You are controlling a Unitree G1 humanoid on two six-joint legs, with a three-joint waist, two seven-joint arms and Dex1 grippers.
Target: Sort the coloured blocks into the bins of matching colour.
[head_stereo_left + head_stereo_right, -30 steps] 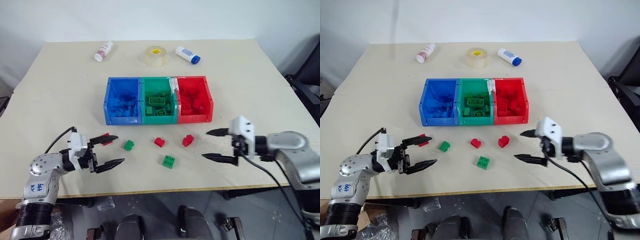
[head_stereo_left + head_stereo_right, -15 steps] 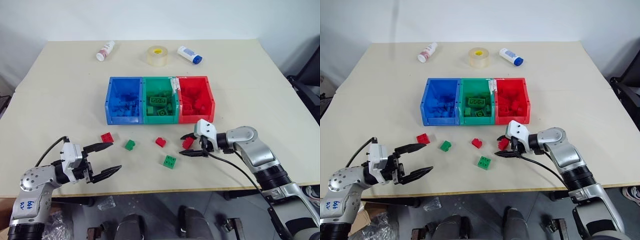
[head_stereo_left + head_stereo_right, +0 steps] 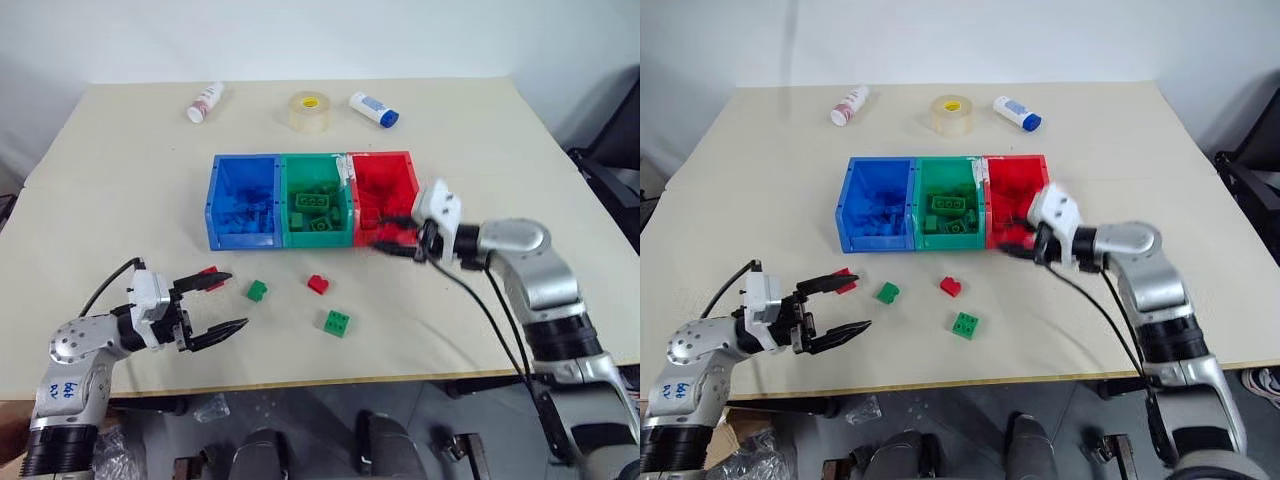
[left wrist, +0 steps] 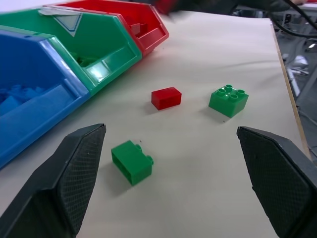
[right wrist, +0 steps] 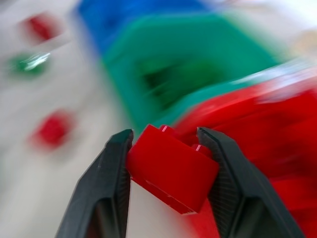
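The right gripper (image 5: 166, 163) is clamping a red block (image 5: 173, 166) between its fingers (image 5: 106, 183), hanging at the front edge of the red bin (image 3: 405, 175), seemingly just over its wall. The left gripper (image 3: 215, 305) is hovering low over the table (image 3: 120, 170) with its fingers spread wide and holding nothing. To its right, in front of the bins, a small green block (image 3: 257, 291), another red block (image 3: 318, 284) and a bigger green block (image 3: 337, 323) are lying loose
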